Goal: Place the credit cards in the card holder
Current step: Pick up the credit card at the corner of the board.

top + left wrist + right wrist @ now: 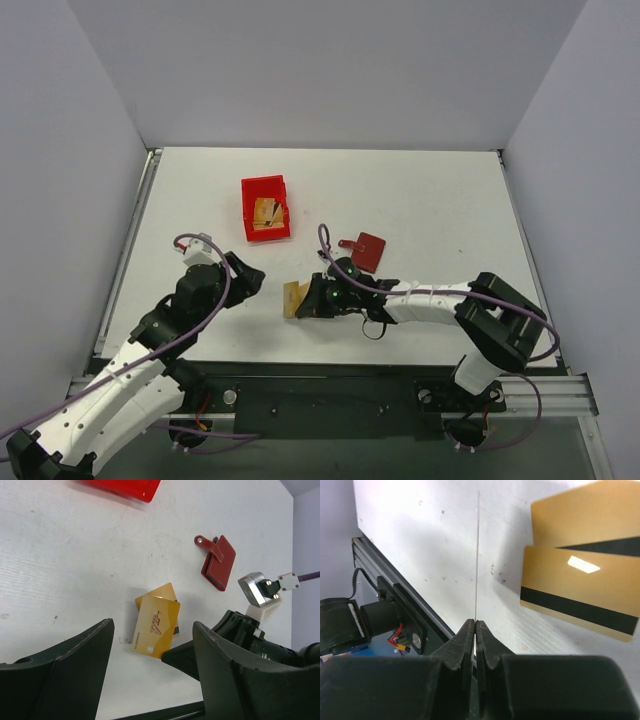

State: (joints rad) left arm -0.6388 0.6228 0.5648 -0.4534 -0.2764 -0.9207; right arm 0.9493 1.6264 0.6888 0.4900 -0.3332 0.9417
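The credit cards (296, 299) lie on the table (430, 190), the card holder (368, 250) behind-right, the bin (263, 185) behind-left.

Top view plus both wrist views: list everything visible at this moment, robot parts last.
table: one, white, grey panels around it.
bin: one, bright red, open-topped, far side, left of centre.
cards in bin: gold-tan, count unclear.
card holder: one, dark red, folded, tab sticking out, right of the bin.
loose credit cards: two, gold with dark stripes, overlapping, beside the right gripper.
held card: one, gold, between the right gripper's fingers.
left gripper: black, open, empty, left of the loose credit cards.
right gripper: black, shut on the held card.
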